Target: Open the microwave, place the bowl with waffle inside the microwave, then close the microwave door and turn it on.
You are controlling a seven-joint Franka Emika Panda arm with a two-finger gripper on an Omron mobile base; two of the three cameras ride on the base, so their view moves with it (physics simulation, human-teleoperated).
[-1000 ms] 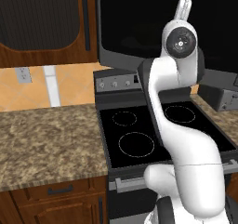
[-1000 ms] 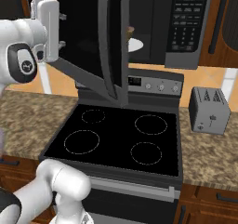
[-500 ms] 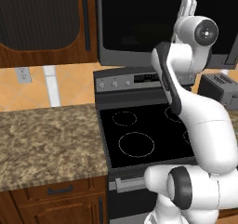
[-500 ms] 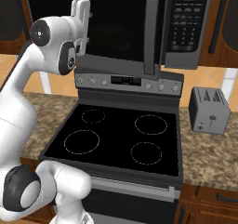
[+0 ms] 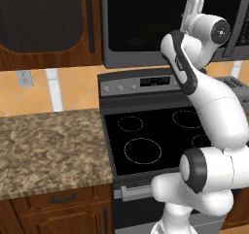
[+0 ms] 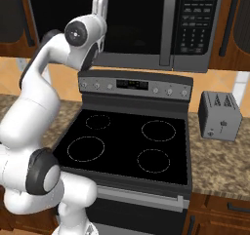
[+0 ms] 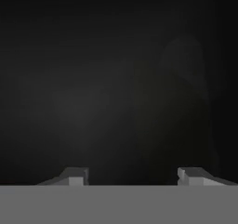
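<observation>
The microwave (image 6: 128, 25) hangs above the stove, and its door (image 5: 146, 24) lies flush with the front, its vertical grey handle bar (image 6: 169, 24) beside the button panel (image 6: 197, 24). My gripper (image 6: 100, 5) points upward at the middle of the dark window; from the other side the gripper (image 5: 194, 5) stands right against the glass. The hand view faces the dark glass (image 7: 93, 79) close up, with the gripper (image 7: 132, 176) open, its two tips apart and nothing between them. The bowl with waffle is hidden.
A black-topped stove (image 6: 128, 142) with a knob panel (image 6: 134, 85) sits under the microwave. A small grey toaster (image 6: 220, 116) stands on the granite counter to its right. Brown cabinets (image 5: 44, 24) flank the microwave, and more counter (image 5: 48, 145) runs left of the stove.
The microwave door, standing wide open a second ago, has swung shut with my hand against it. The arm has moved toward the microwave front, and the fingers have drawn somewhat closer.
</observation>
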